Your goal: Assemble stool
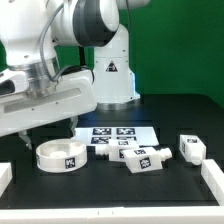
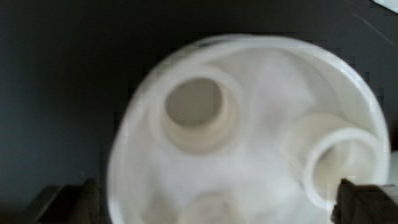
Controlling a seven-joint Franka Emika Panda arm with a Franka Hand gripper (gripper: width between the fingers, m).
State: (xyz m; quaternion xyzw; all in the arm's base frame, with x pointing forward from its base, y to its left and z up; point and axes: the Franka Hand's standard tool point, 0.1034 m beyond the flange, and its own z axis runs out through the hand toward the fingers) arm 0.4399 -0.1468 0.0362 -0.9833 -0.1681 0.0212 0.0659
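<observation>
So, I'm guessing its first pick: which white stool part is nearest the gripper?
The round seat, at the exterior view's left, right by the gripper and filling the wrist view; the blocky legs lie farther toward the exterior view's right.

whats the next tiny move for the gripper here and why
Probably ease down a little, then close on the seat. In the wrist view the seat fills the frame and the gripper is open, its jaws wide apart at either side. In the exterior view the hand hangs low over the seat and nothing is gripped yet.
</observation>
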